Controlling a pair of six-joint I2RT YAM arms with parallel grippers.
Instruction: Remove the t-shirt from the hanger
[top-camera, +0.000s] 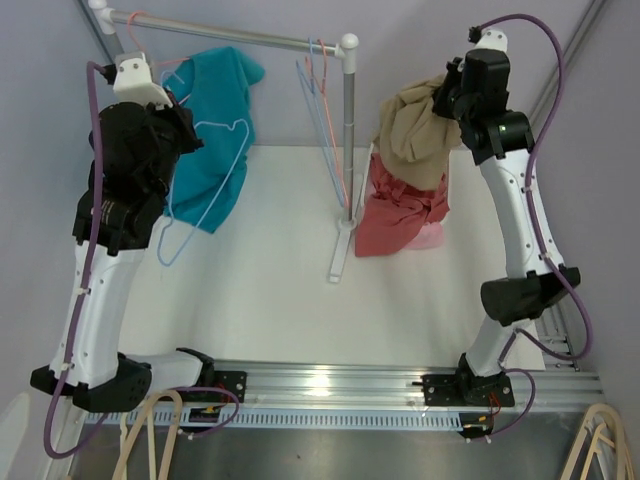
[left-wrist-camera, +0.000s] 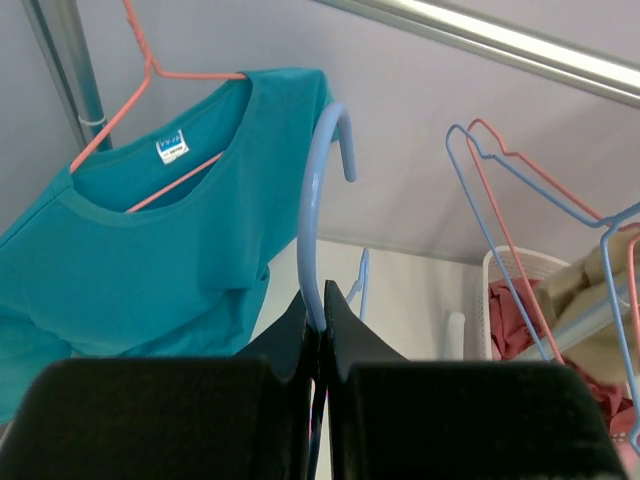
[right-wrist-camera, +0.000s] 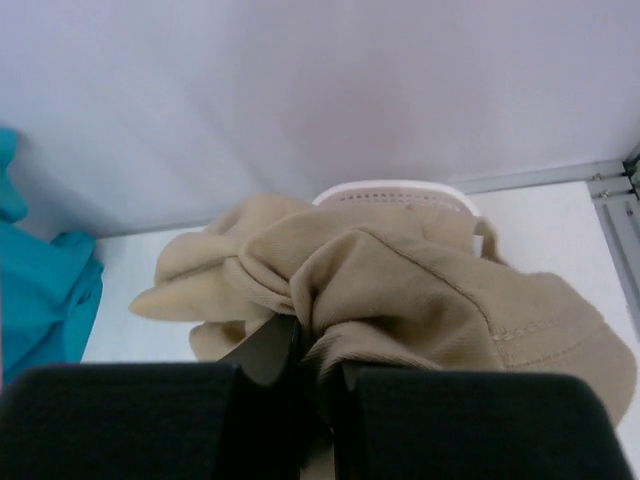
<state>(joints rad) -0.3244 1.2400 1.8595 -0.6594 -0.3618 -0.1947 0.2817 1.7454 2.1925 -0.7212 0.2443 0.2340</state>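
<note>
We're clamping the left fingers (left-wrist-camera: 345, 325) on the neck of the blue hanger (left-wrist-camera: 309, 200), keeping it bare and upright, hook clear of the rail (left-wrist-camera: 500, 45), just beside the teal t-shirt (left-wrist-camera: 150, 260) hanging on its pink hanger (left-wrist-camera: 150, 65). Over on the right, our right fingers (right-wrist-camera: 262, 352) are pinching a bunched fold of the tan t-shirt (right-wrist-camera: 420, 290), dangling it above the white basket (right-wrist-camera: 395, 192). It's off the hanger, and we're likely lining up a drop.

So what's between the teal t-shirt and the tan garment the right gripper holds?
In the top view, the rack's upright post, with empty blue and pink hangers on the rail, stands between the teal t-shirt and the tan garment.
</note>
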